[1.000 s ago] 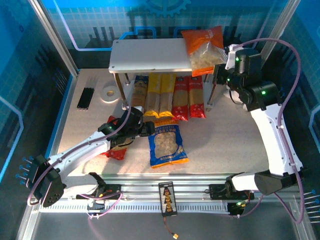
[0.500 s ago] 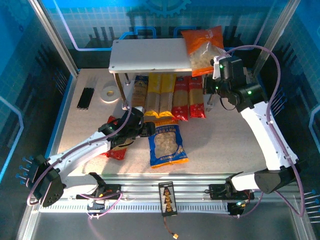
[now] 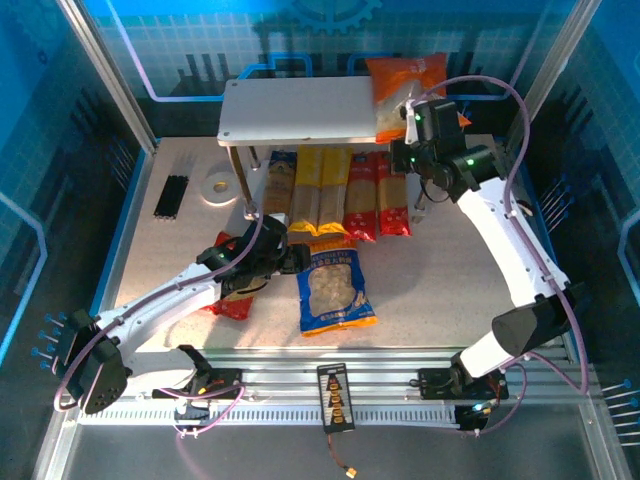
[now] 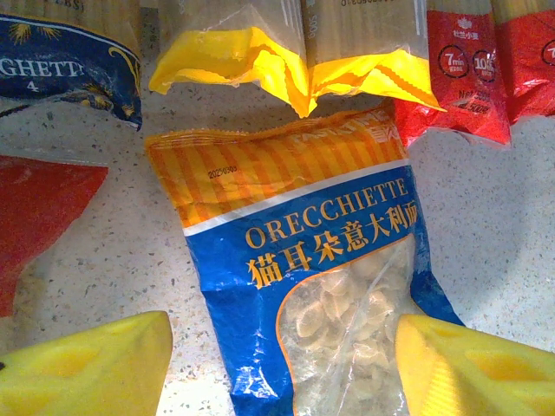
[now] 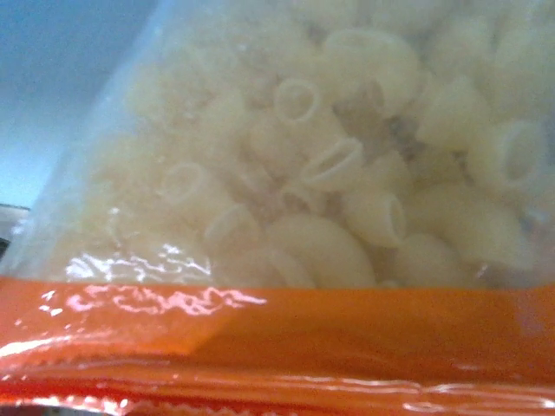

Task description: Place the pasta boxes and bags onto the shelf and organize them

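One glossy blue bag (image 4: 303,286) under spread left gripper (image 4: 277,368), right gripper (image 3: 405,112) pressed together

My left arm (image 3: 170,295) stretches low and forward, left claw (image 4: 286,368) pointing down, yellow fingers (image 4: 87,368) spread wide. My right arm (image 3: 510,250) reaches high and far forward, right claw (image 3: 410,118) pinched closed.

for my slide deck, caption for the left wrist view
Open left hand poised over the blue pasta bag, with yellow packs and red packs of spaghetti beyond.
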Motion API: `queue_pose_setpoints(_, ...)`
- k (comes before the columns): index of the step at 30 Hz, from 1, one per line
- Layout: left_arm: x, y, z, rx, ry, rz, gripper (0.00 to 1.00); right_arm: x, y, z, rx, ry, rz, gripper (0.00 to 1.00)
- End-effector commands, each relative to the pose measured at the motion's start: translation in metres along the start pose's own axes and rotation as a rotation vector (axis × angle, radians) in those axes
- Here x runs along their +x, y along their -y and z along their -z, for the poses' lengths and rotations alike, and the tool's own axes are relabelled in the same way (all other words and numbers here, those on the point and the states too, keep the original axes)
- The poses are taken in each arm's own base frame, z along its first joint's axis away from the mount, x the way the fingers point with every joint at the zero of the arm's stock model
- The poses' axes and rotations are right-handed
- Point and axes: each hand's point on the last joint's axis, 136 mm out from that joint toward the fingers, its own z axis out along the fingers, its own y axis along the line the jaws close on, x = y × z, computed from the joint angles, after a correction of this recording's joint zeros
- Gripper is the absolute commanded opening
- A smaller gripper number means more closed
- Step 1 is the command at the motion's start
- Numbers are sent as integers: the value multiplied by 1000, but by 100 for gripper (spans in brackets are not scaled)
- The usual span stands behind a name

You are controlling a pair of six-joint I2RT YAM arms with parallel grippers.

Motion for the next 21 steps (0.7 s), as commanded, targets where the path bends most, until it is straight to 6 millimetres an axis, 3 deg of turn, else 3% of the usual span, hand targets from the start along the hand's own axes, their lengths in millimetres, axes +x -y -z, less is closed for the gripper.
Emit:
queue_pose_setpoints(1,5,-1,1,-1,-4,-14,70,-25,-9,2,-20,68,0,7)
queue_pose_setpoints(8,6,-1,1,0,-8,-14,70,-17,-13,-3,-35,44,3,9)
queue_pose_setpoints(12,7,-2,2,-1,-10,-14,71,1,-12,9,-55,24,7,24)
queue_pose_setpoints(16,10,-4,4,3,-2,-10,73,27,-14,31,-94,-1,22,50)
queue_pose_setpoints(21,27,-2,4,6,9,-43,74,68,-13,60,-90,-28,44,55)
